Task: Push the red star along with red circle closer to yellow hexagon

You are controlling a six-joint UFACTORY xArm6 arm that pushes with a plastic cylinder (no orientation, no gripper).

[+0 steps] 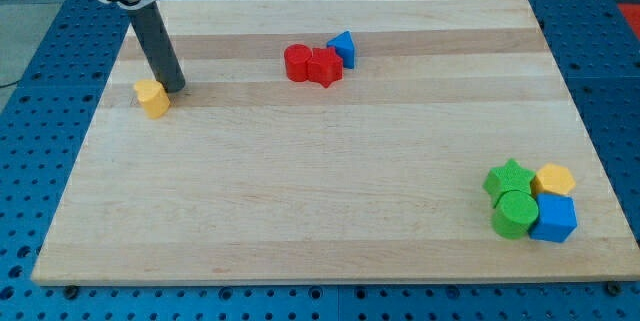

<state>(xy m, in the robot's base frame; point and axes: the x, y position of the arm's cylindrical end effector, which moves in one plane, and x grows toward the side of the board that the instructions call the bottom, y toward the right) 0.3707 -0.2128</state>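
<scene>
The red circle (297, 62) and the red star (324, 66) sit touching each other at the upper middle of the wooden board (300, 211), circle on the view's left. The yellow hexagon (554, 179) lies far off at the lower right, in a cluster of blocks. My tip (175, 89) rests on the board at the upper left, just to the right of a small yellow heart. The tip is well to the left of the red pair.
A blue triangle (343, 48) touches the red star's upper right side. Next to the yellow hexagon are a green star (509, 178), a green circle (514, 214) and a blue cube (554, 218). A blue pegboard surrounds the board.
</scene>
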